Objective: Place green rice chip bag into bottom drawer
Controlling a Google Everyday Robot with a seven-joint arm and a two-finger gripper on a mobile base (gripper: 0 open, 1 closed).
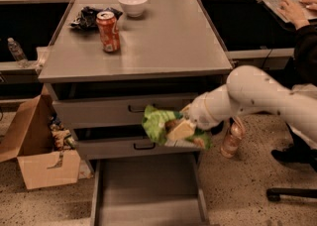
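One gripper point(188, 122) holds one bag point(156, 121) above bottom drawer point(148, 193).

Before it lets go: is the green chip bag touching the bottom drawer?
Apart. Camera view: tool holds green rice chip bag at the upper drawers, well above the bottom drawer.

The robot shows as one arm point(262, 98), clad in smooth, glossy white shells. It comes in from the 3 o'clock edge as a thick round tube and swells into a bulbous joint. From there it narrows toward 8 o'clock into a slimmer forearm. A faint seam rings the shell near the wrist, where the white turns creamier, and the undersides shade to grey. The gripper point(184, 127) sits at the arm's 8 o'clock end, just below picture centre. It is half hidden by the green rice chip bag point(157, 121); one pale tan, wedge-shaped finger point(180, 130) shows.
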